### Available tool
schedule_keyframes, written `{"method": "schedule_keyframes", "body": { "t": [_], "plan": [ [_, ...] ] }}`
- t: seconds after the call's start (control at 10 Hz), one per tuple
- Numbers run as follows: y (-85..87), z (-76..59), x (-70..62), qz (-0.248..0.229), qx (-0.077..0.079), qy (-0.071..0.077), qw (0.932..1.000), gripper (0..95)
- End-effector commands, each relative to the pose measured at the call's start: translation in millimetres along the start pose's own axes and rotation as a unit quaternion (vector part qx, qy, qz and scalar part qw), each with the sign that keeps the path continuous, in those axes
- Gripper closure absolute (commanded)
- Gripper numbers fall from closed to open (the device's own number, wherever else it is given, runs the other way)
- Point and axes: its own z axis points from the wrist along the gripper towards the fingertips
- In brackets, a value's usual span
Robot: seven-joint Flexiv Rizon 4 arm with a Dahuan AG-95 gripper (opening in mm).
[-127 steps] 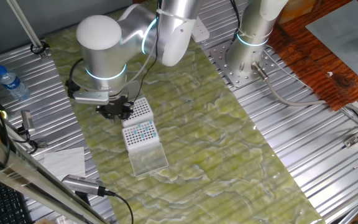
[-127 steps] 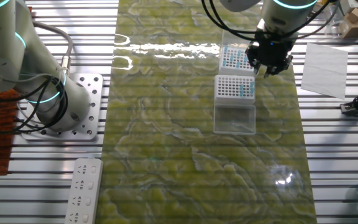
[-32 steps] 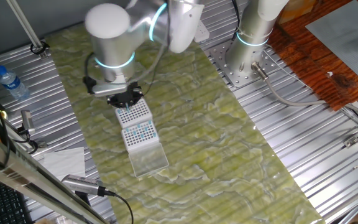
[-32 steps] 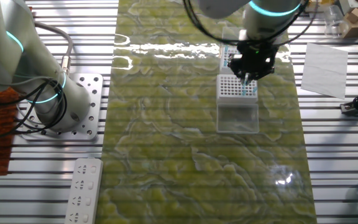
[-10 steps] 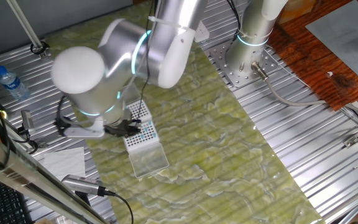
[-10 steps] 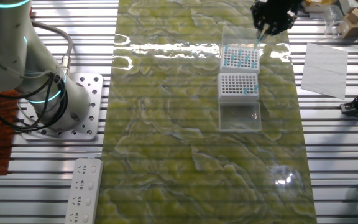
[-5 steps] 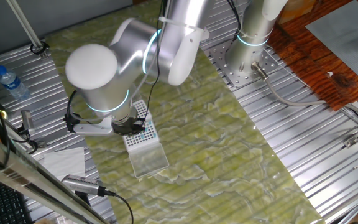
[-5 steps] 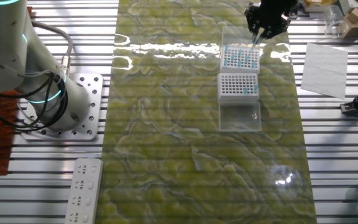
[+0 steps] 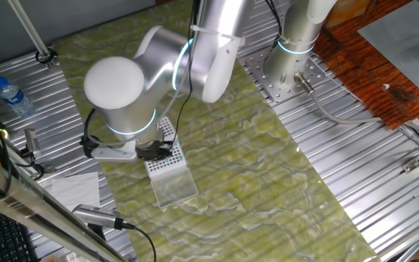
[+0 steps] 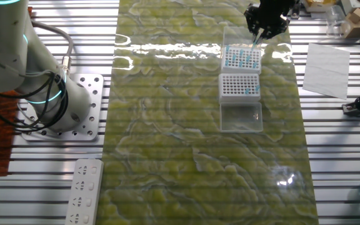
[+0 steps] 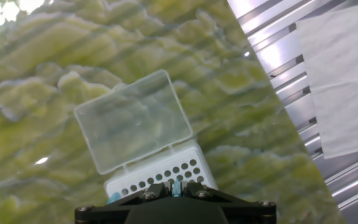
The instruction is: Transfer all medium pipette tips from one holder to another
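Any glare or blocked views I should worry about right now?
One fixed view: the arm hides most of the white racks. The other fixed view: bright glare streaks on the glossy green mat, racks unobstructed. Hand view: the clear hinged lid is sharp; the black gripper fills the bottom edge, hiding most tips.

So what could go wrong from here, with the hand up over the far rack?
The fingers pinch one blue tip only by its top, so it may tilt and miss a hole in the rack.

That rack already stands full of tips in places, and coming down off-line could knock neighbours.

The open clear lid lies right beside the rack and the hand might catch it.
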Motion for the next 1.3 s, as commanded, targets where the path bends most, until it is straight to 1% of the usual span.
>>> {"method": "schedule_keyframes", "body": {
  "t": [0.1,0.3,0.4,0.8,0.9,1.0,1.1,1.2,1.3],
  "plan": [
    [-0.1,2.2,-1.2,-0.009,0.006,-0.003,0.9999,95.0],
    [-1.6,5.3,-0.8,-0.038,0.024,-0.015,0.9989,95.0],
    [-2.0,5.7,-0.6,-0.04,0.026,-0.015,0.9987,76.0],
    [-3.1,6.9,0.0,-0.046,0.03,-0.017,0.9983,76.0],
    [-11.0,8.6,11.3,-0.065,0.034,-0.014,0.9972,76.0],
    [-22.4,10.8,28.1,-0.083,0.032,-0.019,0.9959,76.0],
    [-30.7,11.1,41.4,-0.095,0.033,-0.02,0.9948,76.0],
    [-34.4,11.1,47.6,-0.099,0.034,-0.021,0.9943,76.0],
    [-41.6,11.8,58.5,-0.104,0.037,-0.022,0.9937,76.0]
  ]
}}
